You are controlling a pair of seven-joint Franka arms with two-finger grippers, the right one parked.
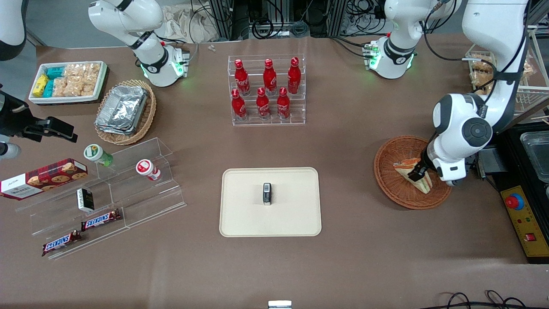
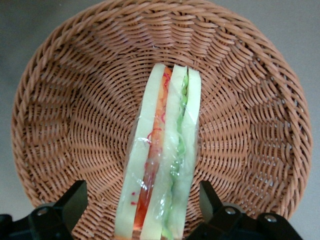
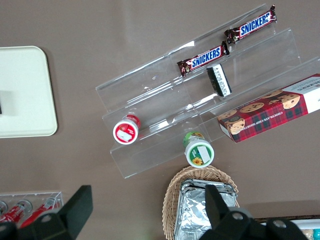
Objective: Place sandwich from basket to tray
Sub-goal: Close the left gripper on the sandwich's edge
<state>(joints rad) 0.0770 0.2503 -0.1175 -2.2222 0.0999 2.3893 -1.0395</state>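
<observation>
One sandwich (image 2: pixel 162 165) is lying in the reddish-brown basket (image 1: pixel 396 189), which is sitting toward the working arm's end of the table. I am seeing the wedge resting on its crust side, with the cut face of red, orange and green layers turned up toward the wrist camera. Its long axis is running across the basket floor from near the middle out toward the rim, and in the front view the narrow end seems to be pointing toward the front camera, though the arm is covering part of it.

I am holding the left arm bent over the basket, wrist turned down, with the gripper (image 1: pixel 418 172) still above the sandwich. Its fingers (image 2: pixel 70 202) are standing wide apart, one above each long side of the bread and not touching it.

Toward the middle of the table the cream tray (image 1: pixel 240 214) is carrying only a small dark object (image 1: pixel 267 193). Farther from the front camera, a clear rack (image 1: pixel 268 120) is holding six red bottles (image 1: pixel 269 76). Toward the parked arm's end, a lighter wicker basket (image 1: pixel 146 118) is holding foil trays (image 1: pixel 122 107), and a white bin (image 1: pixel 68 99) is holding snack packets (image 1: pixel 77 79).
</observation>
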